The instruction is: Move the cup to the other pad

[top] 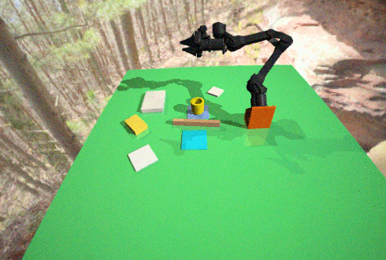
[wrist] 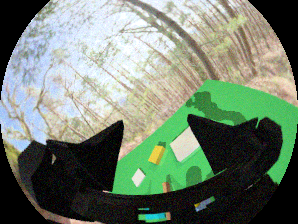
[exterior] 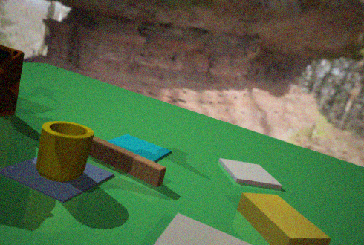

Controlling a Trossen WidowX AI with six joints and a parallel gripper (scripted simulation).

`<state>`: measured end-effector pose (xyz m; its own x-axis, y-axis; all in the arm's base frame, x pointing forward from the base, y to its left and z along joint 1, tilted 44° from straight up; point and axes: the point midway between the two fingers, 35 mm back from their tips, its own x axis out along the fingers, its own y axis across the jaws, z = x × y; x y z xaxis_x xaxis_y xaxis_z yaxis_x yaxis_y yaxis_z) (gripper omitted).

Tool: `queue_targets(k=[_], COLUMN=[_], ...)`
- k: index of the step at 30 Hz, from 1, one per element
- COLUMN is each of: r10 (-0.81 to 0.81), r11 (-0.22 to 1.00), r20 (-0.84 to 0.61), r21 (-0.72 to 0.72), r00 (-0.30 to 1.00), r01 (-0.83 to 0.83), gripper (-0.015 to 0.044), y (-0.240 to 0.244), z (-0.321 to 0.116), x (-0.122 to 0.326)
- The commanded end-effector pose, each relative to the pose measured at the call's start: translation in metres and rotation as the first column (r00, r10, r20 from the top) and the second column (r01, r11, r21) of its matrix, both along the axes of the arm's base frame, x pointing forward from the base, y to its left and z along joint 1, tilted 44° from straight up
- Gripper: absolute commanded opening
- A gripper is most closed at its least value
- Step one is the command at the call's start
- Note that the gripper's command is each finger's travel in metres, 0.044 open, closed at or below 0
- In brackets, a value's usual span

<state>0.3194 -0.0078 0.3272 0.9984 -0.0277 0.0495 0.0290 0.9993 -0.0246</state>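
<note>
Top view: black arm raised high, its tool (top: 189, 45) spread wide and holding nothing.
The yellow cylindrical cup (top: 197, 105) stands upright on the grey-blue square pad (top: 198, 115) on the green worktop (top: 236, 191); a brown wooden bar (top: 196, 122) lies between it and the flat cyan square pad (top: 194, 139).

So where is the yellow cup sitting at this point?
In the top view the yellow cup stands upright on the grey-blue pad near the table's middle, just behind the brown bar, with the open gripper high above and apart.
</note>
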Motion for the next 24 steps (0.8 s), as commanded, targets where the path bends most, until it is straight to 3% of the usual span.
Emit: queue_targets(k=[1, 5, 9, 11, 14, 18, 24], r10=[-0.006, -0.12, -0.268, -0.357, -0.497, -0.68, -0.709], r11=[1.0, 0.98, 0.896, 0.821, 0.672, 0.435, 0.394], r20=[-0.019, -0.379, -0.688, -0.782, -0.825, -0.733, -0.705], r21=[-0.007, -0.194, -0.435, -0.523, -0.562, -0.42, -0.376], r00=[1.0, 0.918, 0.674, 0.511, 0.269, 0.014, -0.017], r01=[0.005, 0.048, -0.087, -0.228, -0.482, -0.796, -0.839], gripper=[0.0374, 0.0269, 0.0167, 0.0167, 0.0167, 0.0167, 0.0167], y=[0.0, -0.007, -0.014, -0.018, -0.026, -0.037, -0.035], z=[-0.004, -0.08, -0.156, -0.186, -0.216, -0.231, -0.234], x=[0.002, 0.024, 0.017, 0.004, -0.021, -0.05, -0.052])
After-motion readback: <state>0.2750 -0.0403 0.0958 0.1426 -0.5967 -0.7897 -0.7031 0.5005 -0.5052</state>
